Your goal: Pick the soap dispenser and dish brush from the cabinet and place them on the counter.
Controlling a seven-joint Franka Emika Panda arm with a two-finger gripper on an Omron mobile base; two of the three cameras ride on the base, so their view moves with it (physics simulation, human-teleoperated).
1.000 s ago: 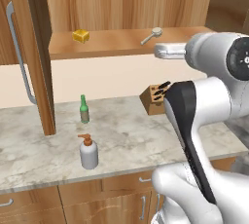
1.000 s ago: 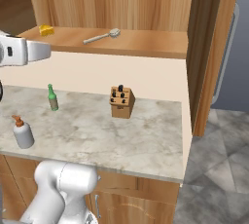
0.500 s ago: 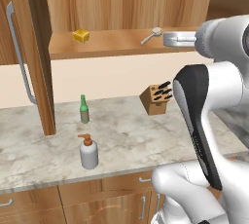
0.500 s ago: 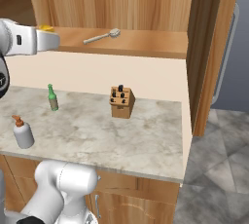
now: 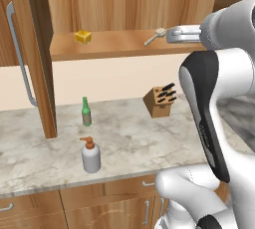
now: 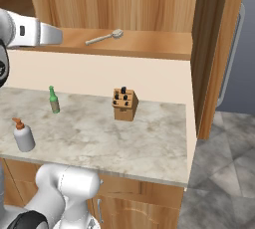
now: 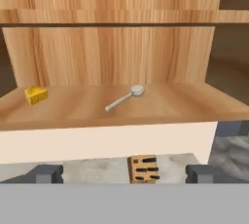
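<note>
The dish brush (image 7: 124,98) lies on the cabinet (image 5: 124,49) shelf, its round pale head toward the back wall and its thin handle slanting forward, well apart from the yellow wedge of cheese at the shelf's other end. My gripper (image 7: 124,173) faces it from in front of the shelf edge, and my fingers (image 7: 47,173) stand wide apart with nothing between them. The soap dispenser (image 5: 90,155) stands upright on the counter (image 6: 149,143) near its front edge, with the green bottle (image 5: 86,112) close behind it and the knife block (image 6: 124,104) further along by the wall.
</note>
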